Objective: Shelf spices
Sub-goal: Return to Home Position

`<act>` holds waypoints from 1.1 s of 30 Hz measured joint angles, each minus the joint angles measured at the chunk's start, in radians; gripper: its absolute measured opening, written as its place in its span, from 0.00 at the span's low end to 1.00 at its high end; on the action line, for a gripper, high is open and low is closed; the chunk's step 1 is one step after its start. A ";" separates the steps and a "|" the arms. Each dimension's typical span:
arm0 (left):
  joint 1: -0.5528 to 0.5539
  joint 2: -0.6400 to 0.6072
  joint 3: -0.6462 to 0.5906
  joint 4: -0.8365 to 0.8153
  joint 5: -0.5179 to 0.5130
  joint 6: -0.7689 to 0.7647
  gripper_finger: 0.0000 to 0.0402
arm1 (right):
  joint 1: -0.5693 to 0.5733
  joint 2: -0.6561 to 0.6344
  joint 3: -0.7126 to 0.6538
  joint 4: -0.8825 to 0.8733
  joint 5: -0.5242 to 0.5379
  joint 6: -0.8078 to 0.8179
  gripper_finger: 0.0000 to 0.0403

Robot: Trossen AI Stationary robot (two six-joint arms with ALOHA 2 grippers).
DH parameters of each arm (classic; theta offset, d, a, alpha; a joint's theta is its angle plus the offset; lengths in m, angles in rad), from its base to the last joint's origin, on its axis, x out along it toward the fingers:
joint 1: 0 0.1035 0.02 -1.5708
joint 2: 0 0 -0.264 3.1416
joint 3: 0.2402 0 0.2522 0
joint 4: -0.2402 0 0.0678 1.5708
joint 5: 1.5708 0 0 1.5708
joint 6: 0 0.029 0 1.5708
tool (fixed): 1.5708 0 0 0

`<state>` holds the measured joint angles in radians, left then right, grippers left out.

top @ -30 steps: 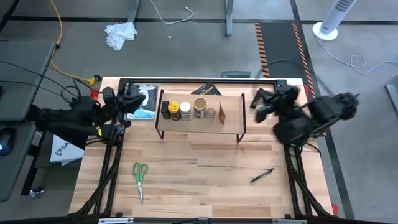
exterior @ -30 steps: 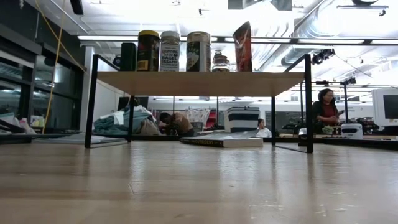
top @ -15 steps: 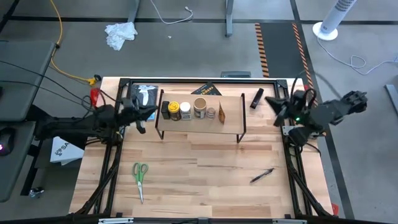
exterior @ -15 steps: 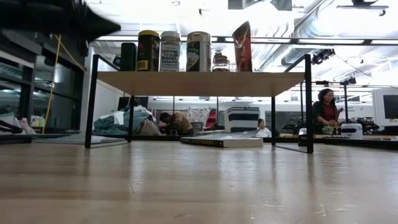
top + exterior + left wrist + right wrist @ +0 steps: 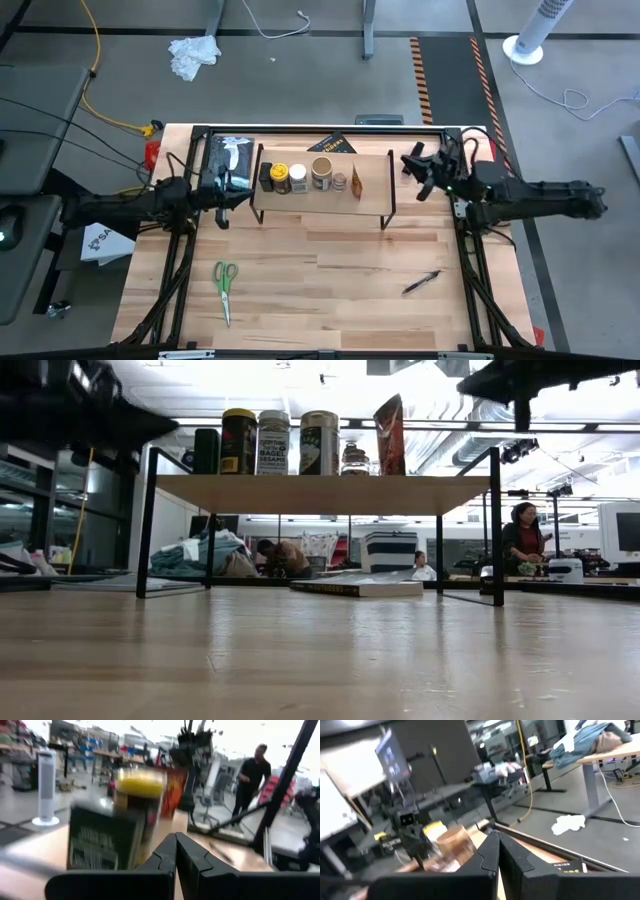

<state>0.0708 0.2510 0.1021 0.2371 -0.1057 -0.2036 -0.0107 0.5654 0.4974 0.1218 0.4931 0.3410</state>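
Losing both arms almost wholly in the low view, catching only dark shapes cut off at its top corners. Finding every spice in one row on the flat top of the shelf [image 5: 310,203], from left to right: small black jar [image 5: 265,177], yellow-lidded jar [image 5: 280,177], white-lidded jar [image 5: 298,178], wide tan tin [image 5: 322,172], tiny brown jar [image 5: 340,182] and orange-brown packet [image 5: 357,180], standing upright. Seeing only lids from above; reading "BAGEL" and "SESAME" on the white-lidded jar in the low view, failing to read the other labels. Placing the left claw [image 5: 232,190] just off the shelf's left end, hovering, clenched on nothing, fingers pressed together in the left wrist view. Placing the right claw [image 5: 415,170] just off the shelf's right end, near the far right corner of the tabletop [image 5: 330,270], likewise clenched and grasping nothing. Spotting a dark book [image 5: 335,143] lying flat under the shelf, largely hidden by it from above, title not readable. Noting a black-and-white booklet [image 5: 228,160] beside the shelf's left end, green-handled scissors [image 5: 225,280] near left and a black marker [image 5: 421,284] near right, both well apart from the shelf. Glimpsing a person [image 5: 524,535] in the room beyond.
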 joint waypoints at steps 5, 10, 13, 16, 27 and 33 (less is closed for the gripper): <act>0.000 -0.044 -0.082 -0.004 0.023 -0.029 0.00 | -0.140 0.059 -0.005 0.001 -0.207 -0.044 0.00; 0.000 -0.057 -0.089 -0.021 0.025 0.002 0.00 | -0.205 0.093 -0.005 -0.042 -0.339 -0.113 0.00; 0.001 -0.057 -0.089 -0.021 0.025 0.030 0.00 | -0.209 0.103 -0.005 -0.070 -0.371 -0.163 0.00; 0.002 -0.057 -0.089 -0.025 0.024 0.028 0.00 | -0.208 0.102 -0.005 -0.112 -0.389 -0.190 0.00; 0.002 -0.055 -0.092 -0.005 -0.046 0.013 0.00 | -0.160 -0.025 -0.313 0.230 -0.447 -0.086 0.00; 0.002 -0.055 -0.092 0.078 -0.040 0.014 0.00 | -0.085 -0.062 -0.486 0.555 -0.452 -0.122 0.00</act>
<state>0.0727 0.1959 0.0105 0.3153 -0.1456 -0.1891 -0.0961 0.5037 0.0117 0.6766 0.0408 0.2188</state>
